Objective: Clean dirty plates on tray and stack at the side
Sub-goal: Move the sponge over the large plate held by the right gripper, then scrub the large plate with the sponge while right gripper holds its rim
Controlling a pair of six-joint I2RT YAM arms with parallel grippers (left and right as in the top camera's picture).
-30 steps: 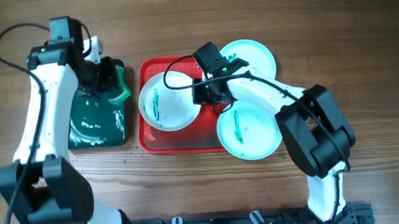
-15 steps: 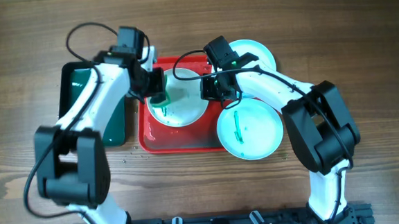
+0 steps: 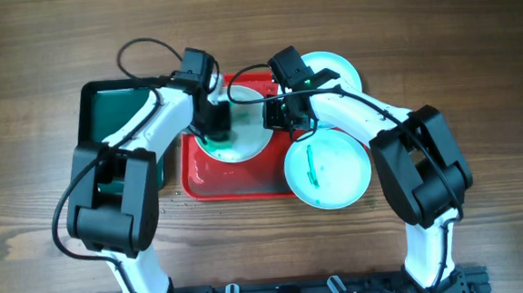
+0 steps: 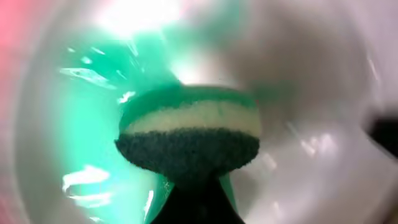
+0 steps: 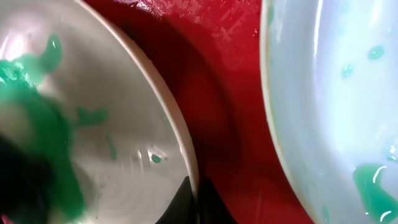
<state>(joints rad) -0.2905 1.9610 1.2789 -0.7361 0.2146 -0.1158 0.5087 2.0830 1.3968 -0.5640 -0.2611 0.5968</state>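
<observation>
The white plate (image 3: 250, 140) lies on the red tray (image 3: 236, 182), smeared with teal-green. My left gripper (image 3: 213, 127) is shut on a green-and-yellow sponge (image 4: 189, 134) and presses it on the white plate (image 4: 311, 124). My right gripper (image 3: 276, 118) is shut on the white plate's right rim (image 5: 181, 146), one finger on each side of it (image 5: 196, 196). One pale turquoise plate (image 3: 328, 170) with a green smear overlaps the tray's right edge. The other turquoise plate lies behind it and shows in the right wrist view (image 5: 329, 93).
A dark green tray (image 3: 114, 110) sits left of the red tray, under my left arm. Bare wooden table surrounds both trays. The red tray floor (image 5: 217, 81) shows between the white and turquoise plates.
My left arm has carried the sponge from the dark green tray onto the white plate and moved it slightly right across it. My right gripper stays on the plate's rim.
</observation>
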